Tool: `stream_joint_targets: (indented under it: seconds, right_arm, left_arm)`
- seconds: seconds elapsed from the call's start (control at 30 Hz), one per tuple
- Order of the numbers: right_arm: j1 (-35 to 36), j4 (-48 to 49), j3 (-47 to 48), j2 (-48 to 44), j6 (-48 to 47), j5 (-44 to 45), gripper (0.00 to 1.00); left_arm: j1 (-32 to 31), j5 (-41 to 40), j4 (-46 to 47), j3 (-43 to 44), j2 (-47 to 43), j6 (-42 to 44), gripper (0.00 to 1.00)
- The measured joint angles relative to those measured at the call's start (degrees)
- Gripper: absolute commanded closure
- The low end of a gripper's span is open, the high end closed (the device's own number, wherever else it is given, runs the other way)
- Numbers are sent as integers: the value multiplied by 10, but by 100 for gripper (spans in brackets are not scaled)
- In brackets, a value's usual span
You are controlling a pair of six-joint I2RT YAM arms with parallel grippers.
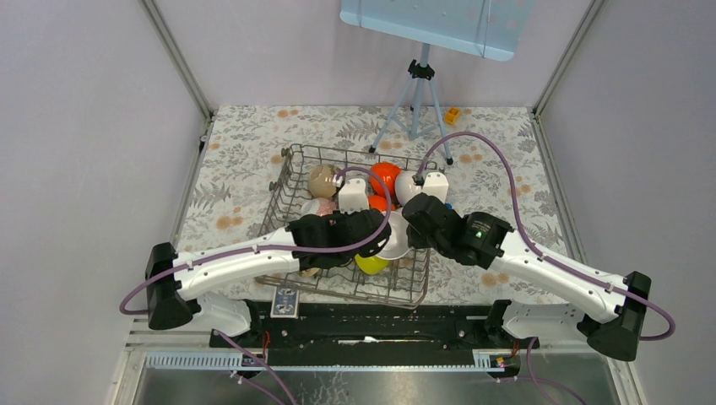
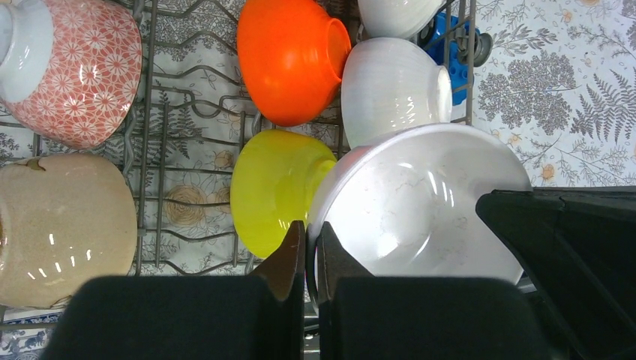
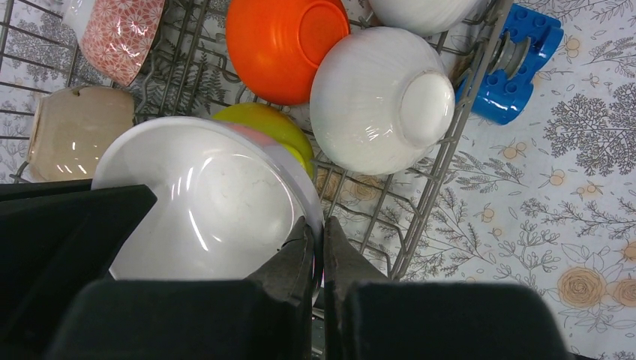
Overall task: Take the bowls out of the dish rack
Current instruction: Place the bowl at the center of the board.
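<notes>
Both grippers pinch opposite rims of one large white bowl (image 1: 395,240), which is above the near right part of the grey wire dish rack (image 1: 287,173). My left gripper (image 2: 311,240) is shut on the bowl's (image 2: 420,202) left rim. My right gripper (image 3: 319,236) is shut on the bowl's (image 3: 202,202) right rim. A lime-yellow bowl (image 2: 274,187) lies just beside and under it. In the rack also sit an orange bowl (image 2: 289,56), a ribbed white bowl (image 3: 375,97), a red-patterned bowl (image 2: 75,67) and a beige bowl (image 2: 64,225).
A blue block (image 3: 517,64) lies outside the rack's right wall. A grey tripod (image 1: 418,101) stands behind the rack, with a small orange block (image 1: 452,115) to its right. A small card (image 1: 285,301) lies at the table's near edge.
</notes>
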Motion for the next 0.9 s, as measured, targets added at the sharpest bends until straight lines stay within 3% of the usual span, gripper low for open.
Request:
stream_joint_targets:
  seconds: [0.07, 0.1, 0.17, 0.23, 0.27, 0.43, 0.63, 0.9]
  right_arm:
    - [0, 0, 0, 0, 0, -1, 100]
    - [0, 0, 0, 0, 0, -2, 93]
    - [0, 0, 0, 0, -2, -3, 70]
    - [0, 1, 0, -1, -3, -10, 40]
    - [0, 4, 0, -2, -2, -17, 30]
    - [0, 13, 7, -21, -12, -46, 4]
    - [0, -4, 41, -56, -31, -35, 0]
    - [-1, 1, 9, -169, -40, 23, 0]
  left_arm:
    - [0, 0, 0, 0, 2, 2, 100]
    - [0, 0, 0, 0, 3, 1, 100]
    - [0, 1, 0, 1, 3, 3, 100]
    - [1, 2, -3, 1, 3, 6, 100]
    - [1, 6, -3, 1, 3, 7, 100]
    - [5, 16, -1, 1, 3, 17, 100]
    - [56, 32, -1, 7, -14, 49, 100]
    - [236, 68, 2, 56, -70, 117, 100]
